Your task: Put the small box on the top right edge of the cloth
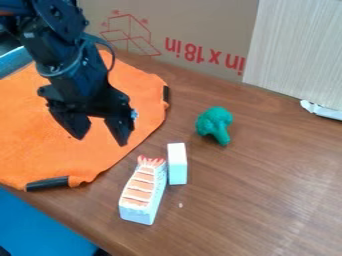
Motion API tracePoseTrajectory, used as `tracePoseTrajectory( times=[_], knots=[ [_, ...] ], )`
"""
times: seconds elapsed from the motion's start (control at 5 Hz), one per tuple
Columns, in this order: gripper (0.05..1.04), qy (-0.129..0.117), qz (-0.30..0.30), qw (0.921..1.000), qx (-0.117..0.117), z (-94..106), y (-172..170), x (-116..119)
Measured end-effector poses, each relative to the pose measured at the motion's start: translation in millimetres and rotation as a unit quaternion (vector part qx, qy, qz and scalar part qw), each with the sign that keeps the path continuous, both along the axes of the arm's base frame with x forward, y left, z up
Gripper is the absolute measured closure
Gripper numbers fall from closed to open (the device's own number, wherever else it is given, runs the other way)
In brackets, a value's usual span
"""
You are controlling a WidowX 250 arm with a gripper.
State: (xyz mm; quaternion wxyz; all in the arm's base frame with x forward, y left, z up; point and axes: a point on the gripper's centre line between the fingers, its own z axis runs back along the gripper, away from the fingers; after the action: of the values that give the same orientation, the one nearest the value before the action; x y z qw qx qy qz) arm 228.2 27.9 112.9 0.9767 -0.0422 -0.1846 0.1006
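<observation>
Prob. barely begun: see small white box (177,163) on counter (267,175), off orange cloth (40,145), just beside toy sushi (142,192); can't tell if touching. Needs grasp, lift, carry to cloth's top R edge, release. Hanging over cloth w/ jaws open, apparently empty. Can't see cloth behind arm (73,65), nor past view's L edge. Can't ID pale bit (134,114) by jaws.

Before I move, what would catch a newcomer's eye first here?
Probably the bright orange cloth on the left, with the black gripper over it, jaws apart. Next, the green toy broccoli right of the cloth, and the toy shrimp sushi beside the small white box, lower in the view.
</observation>
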Motion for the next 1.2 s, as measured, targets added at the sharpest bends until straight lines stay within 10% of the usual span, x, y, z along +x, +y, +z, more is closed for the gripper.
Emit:
tracePoseTrajectory(
  times=[1.2],
  knots=[
    [0.084,0.062,0.099,0.9927,0.033,-34.8,-53,1]
  ],
)
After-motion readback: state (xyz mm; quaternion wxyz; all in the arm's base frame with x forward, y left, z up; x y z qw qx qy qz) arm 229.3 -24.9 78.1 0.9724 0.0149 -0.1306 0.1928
